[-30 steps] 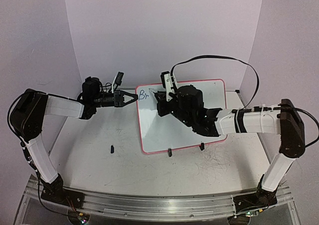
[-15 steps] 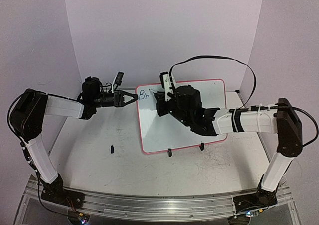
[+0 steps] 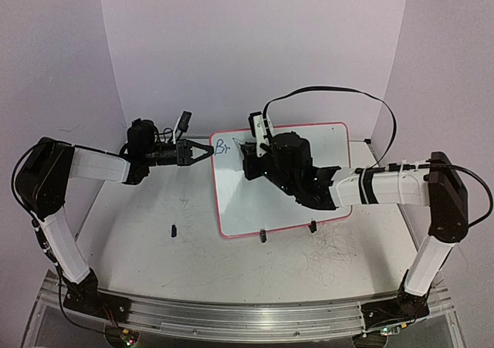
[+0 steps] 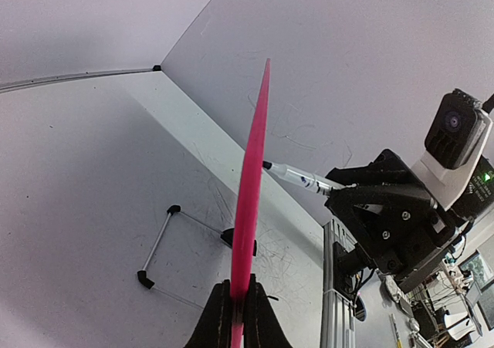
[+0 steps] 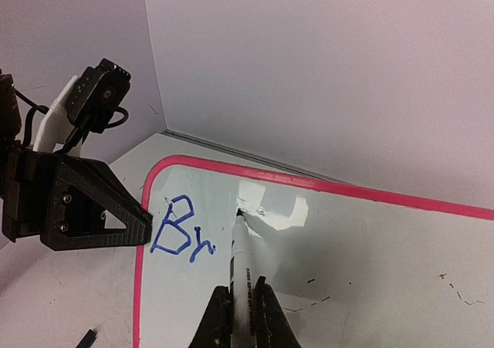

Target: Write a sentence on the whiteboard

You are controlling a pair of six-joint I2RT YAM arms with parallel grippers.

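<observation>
The whiteboard (image 3: 247,205) with its red-pink rim lies tilted on the table. My left gripper (image 3: 210,152) is shut on its left edge, seen edge-on between the jaws (image 4: 238,286) in the left wrist view. Of the sentence, only blue letters "Br" (image 5: 179,228) stand at the board's top left corner (image 3: 223,146). My right gripper (image 5: 241,292) is shut on a white marker (image 5: 241,271). The marker's tip rests on the board just right of the letters. From above, the right gripper (image 3: 251,161) covers the board's upper middle.
A small dark marker cap (image 3: 174,229) lies on the table left of the board. Two black clip feet (image 3: 263,235) sit at the board's near edge. Grey scribbles (image 3: 332,255) mark the tabletop. Walls close in behind and at both sides.
The right arm has shifted slightly to the left with the marker. The letters on the board read the same. The left arm has not moved.
</observation>
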